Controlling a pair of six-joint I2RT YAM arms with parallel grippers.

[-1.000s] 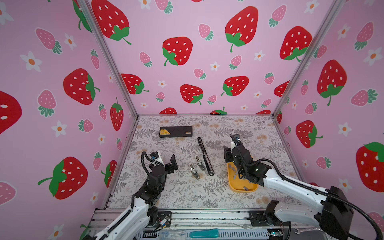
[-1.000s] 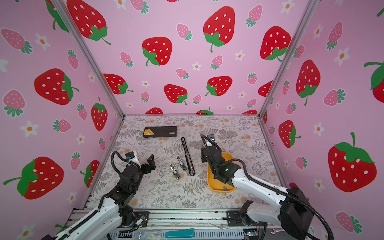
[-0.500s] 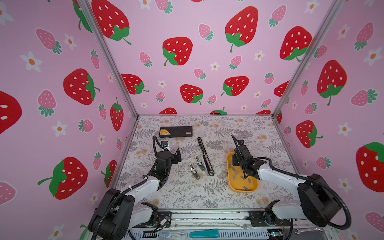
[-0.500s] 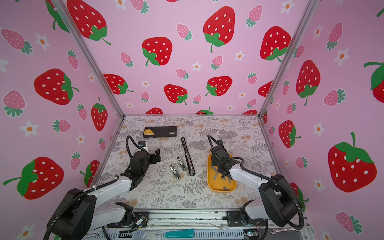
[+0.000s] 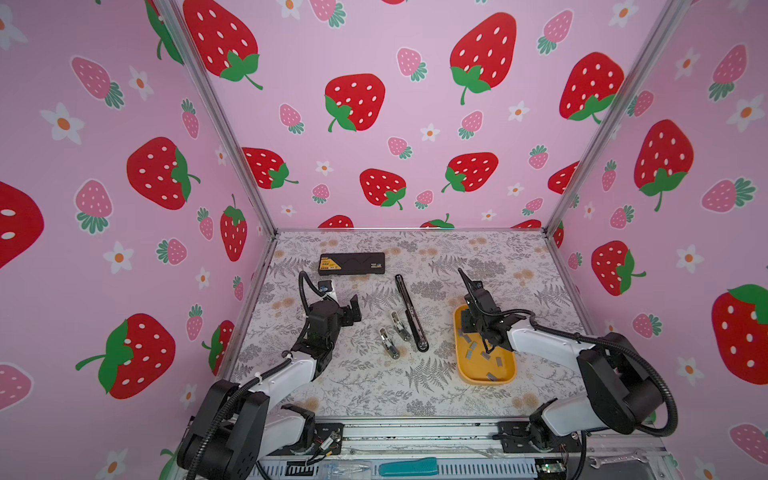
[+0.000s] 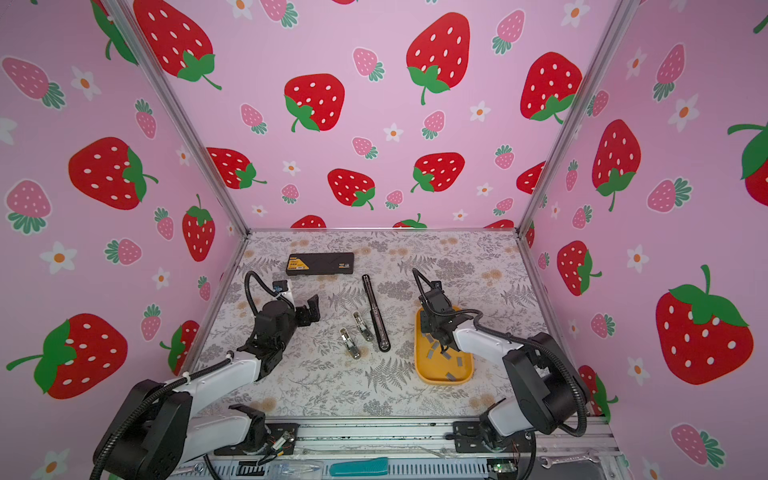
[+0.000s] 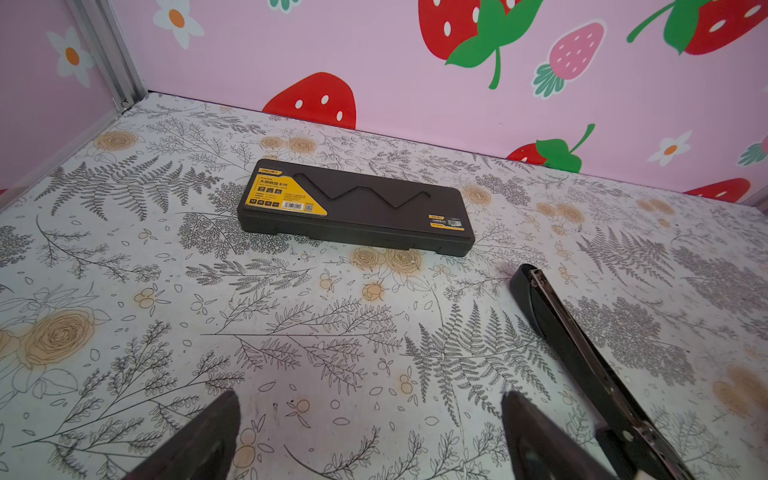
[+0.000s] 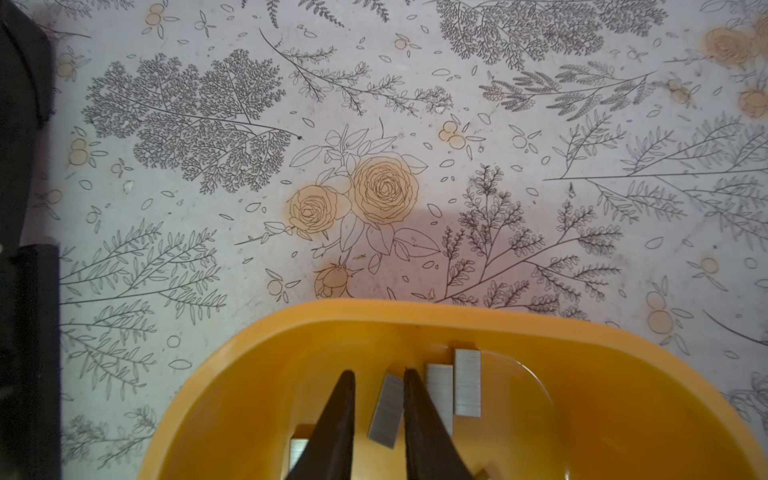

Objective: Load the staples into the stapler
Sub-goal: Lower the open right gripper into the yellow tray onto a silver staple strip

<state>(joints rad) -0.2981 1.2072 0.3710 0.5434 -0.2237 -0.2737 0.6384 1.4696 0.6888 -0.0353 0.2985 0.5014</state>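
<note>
R gripper [image 8: 379, 372] down in yellow tray [image 8: 415, 309], jaws narrow, straddling one staple strip [image 8: 386, 411] (slight gap one side, not pinched yet). Centre strip, squeeze long edges, lift level. L gripper [image 7: 369, 394] wide apart nr black stapler [image 7: 559, 332].

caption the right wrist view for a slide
Right gripper inside the yellow tray, jaws straddling one grey staple strip, not yet clamped.

Right gripper [image 5: 471, 328] down from above the tray [image 5: 457, 357] into its upper end, right of centre in both top views; jaws narrowed, now straddling one staple strip [image 8: 386, 411], a slit left on one side. Left gripper [image 5: 352, 311] gone up-frame from lower left toward mid-left, stretched out lower and flatter.
</note>
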